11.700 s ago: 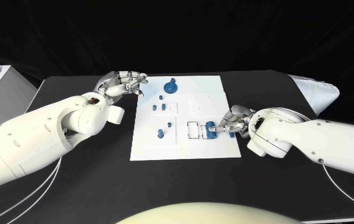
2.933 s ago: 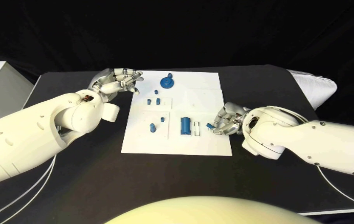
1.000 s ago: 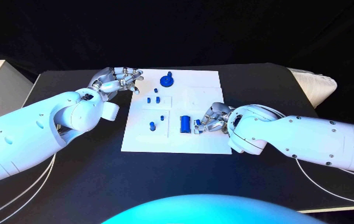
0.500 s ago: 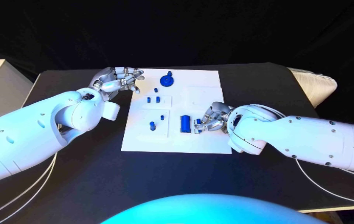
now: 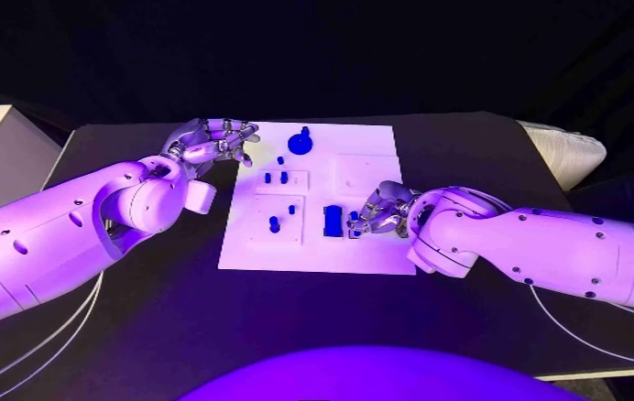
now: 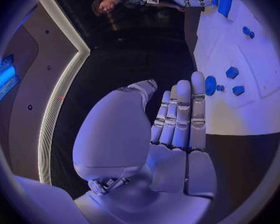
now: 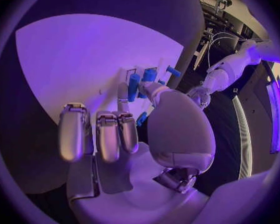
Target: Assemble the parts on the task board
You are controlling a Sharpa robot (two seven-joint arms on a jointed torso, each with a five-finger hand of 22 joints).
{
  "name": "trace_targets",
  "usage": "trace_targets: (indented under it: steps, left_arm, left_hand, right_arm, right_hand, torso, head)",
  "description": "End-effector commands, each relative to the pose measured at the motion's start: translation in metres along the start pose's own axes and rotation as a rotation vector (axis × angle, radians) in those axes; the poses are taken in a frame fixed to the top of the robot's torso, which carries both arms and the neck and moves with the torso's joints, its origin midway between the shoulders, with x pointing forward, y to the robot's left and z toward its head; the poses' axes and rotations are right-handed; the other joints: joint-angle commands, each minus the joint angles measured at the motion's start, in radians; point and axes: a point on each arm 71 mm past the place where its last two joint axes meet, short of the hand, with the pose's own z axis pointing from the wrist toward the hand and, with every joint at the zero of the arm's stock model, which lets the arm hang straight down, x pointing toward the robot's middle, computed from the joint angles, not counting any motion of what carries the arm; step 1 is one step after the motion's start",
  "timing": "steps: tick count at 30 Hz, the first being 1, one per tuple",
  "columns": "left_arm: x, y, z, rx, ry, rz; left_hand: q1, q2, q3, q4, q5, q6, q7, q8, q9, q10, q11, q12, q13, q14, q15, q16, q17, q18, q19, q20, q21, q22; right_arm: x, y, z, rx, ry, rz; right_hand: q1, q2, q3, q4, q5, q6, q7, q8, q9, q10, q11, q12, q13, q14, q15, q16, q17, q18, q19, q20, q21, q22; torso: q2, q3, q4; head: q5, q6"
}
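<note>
The white task board [image 5: 370,167] lies mid-table. Standing in it are a round blue knob [image 5: 301,142], two small pegs [image 5: 274,178], two more pegs [image 5: 275,224] and an upright blue block [image 5: 333,221]. My right hand [image 5: 379,213] is held above the board just right of the block and pinches a small blue part [image 5: 355,231] at its fingertips. The right wrist view shows that small blue part [image 7: 142,118] under the thumb, with the block [image 7: 134,87] beyond. My left hand [image 5: 212,142] hovers at the board's far left corner, holding nothing, its fingers [image 6: 180,114] straight beside the board [image 6: 252,104].
A white padded object [image 5: 574,156] sits at the table's right edge and a pale box [image 5: 20,149] at its left edge. Bare black table [image 5: 172,319] spreads in front of the board.
The blue block that my right hand held earlier now stands in the board. That hand has since brought a small blue part beside it and has hardly moved in the last second. My left hand is unchanged.
</note>
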Motion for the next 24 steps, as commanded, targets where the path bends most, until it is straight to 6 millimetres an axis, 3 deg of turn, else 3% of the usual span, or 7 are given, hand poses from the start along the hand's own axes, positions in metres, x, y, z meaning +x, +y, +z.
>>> trace_targets:
  steps: [1, 24]
  left_arm:
    - [0.0022, -0.0001, 0.0001, 0.005, 0.017, -0.003]
    - [0.0019, -0.0001, -0.0001, 0.004, 0.018, -0.003]
  left_hand:
    - [0.0, 0.009, -0.006, 0.002, 0.002, -0.009, 0.016, 0.006, -0.002, -0.004, 0.0, 0.005, 0.0, -0.004, 0.003, -0.007, 0.002, 0.015, 0.005, 0.004, -0.006, -0.002]
    - [0.0, 0.009, -0.006, 0.002, 0.002, -0.009, 0.016, 0.006, -0.002, -0.004, 0.0, 0.005, 0.0, -0.004, 0.003, -0.007, 0.002, 0.015, 0.005, 0.004, -0.006, -0.002]
  right_arm:
    - [0.0009, -0.0002, 0.0002, -0.008, 0.01, -0.009]
    - [0.0034, -0.0013, -0.0006, 0.002, 0.045, -0.033]
  right_hand:
    - [-0.012, -0.002, -0.006, 0.001, 0.004, 0.007, 0.002, -0.001, -0.001, 0.104, -0.008, 0.005, 0.264, 0.106, -0.003, 0.004, 0.263, -0.007, 0.064, 0.001, 0.0, 0.133]
    - [-0.018, -0.002, -0.013, 0.002, 0.0, 0.007, 0.003, -0.002, -0.001, 0.104, -0.008, 0.005, 0.264, 0.106, -0.003, 0.004, 0.263, -0.007, 0.064, 0.001, 0.001, 0.134]
  torso:
    - [0.0, 0.0002, -0.0001]
    - [0.0, -0.0006, 0.0003]
  head:
    - [-0.001, -0.001]
    - [0.0, -0.005]
